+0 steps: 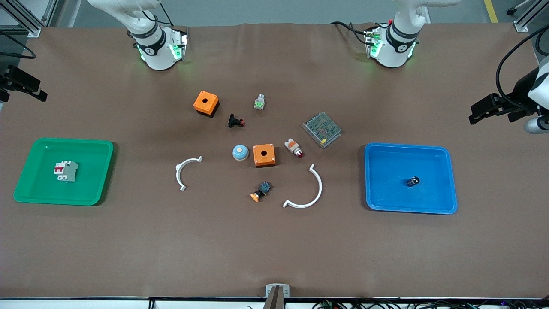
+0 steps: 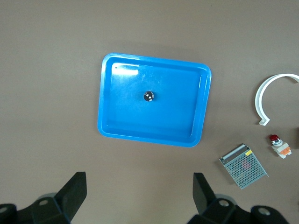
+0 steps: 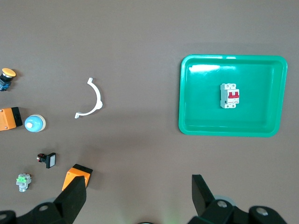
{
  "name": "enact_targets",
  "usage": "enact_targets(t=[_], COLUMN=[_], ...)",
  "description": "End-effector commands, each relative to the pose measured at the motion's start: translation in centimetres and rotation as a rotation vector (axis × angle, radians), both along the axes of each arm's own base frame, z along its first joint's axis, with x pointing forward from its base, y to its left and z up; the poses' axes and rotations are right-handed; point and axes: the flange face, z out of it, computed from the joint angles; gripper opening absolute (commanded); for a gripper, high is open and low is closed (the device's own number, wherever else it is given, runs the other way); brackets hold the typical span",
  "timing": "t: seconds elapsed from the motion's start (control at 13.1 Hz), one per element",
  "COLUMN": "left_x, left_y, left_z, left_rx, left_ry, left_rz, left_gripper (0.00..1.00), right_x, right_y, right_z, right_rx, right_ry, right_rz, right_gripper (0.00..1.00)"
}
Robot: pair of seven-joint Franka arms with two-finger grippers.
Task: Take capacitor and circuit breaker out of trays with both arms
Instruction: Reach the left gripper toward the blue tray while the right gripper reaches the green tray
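- Your left gripper point(image 2: 135, 196) hangs with fingers spread and empty, high over the bare table beside the blue tray point(image 2: 112, 123).
- Your right gripper point(image 3: 138, 198) is spread and empty too, beside the green tray point(image 3: 187, 116).
- The capacitor point(image 1: 413, 181) sits mid-tray in blue, at the left arm's end.
- The breaker point(image 1: 65, 171) lies in green, at the right arm's end.

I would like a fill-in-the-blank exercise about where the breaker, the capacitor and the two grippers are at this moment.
1. The breaker lies in the ____ tray.
2. The capacitor lies in the ____ tray.
3. The left gripper and the right gripper are both ____, holding nothing.
4. Between the two orange boxes lies a black button with a ____ tip.

Missing words: green; blue; open; red
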Motion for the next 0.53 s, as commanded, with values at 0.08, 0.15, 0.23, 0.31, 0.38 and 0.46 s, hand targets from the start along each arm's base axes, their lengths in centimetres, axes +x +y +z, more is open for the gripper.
enact_targets(t=[0.08, 0.15, 0.23, 0.31, 0.38, 0.46], left_x=[0.1, 0.2, 0.4, 0.5, 1.1, 1.7], left_y=[0.2, 0.2, 0.4, 0.7, 1.5, 2.0], left_z=[0.5, 0.4, 0.1, -0.1, -1.5, -3.4], left_rx=[-0.008, -0.005, -0.004, -0.005, 0.002, 0.006], left_ry=[-0.015, -0.016, -0.009, -0.006, 0.019, 0.06], left_rz=[0.0, 0.0, 0.005, 0.025, 0.042, 0.043], left_gripper=[1.0, 1.0, 1.0, 1.0, 1.0, 1.0], right_x=[-0.5, -0.6, -0.3, 0.2, 0.9, 1.6], right_y=[-0.2, -0.2, -0.2, -0.6, -1.5, -2.2], right_z=[0.4, 0.5, 0.3, -0.1, -1.2, -2.6], right_rx=[-0.004, -0.004, -0.005, -0.012, -0.009, -0.001], right_ry=[-0.004, -0.007, -0.01, -0.007, 0.013, 0.035], right_rz=[-0.007, -0.007, -0.011, -0.014, -0.039, -0.054], right_gripper=[1.0, 1.0, 1.0, 1.0, 1.0, 1.0])
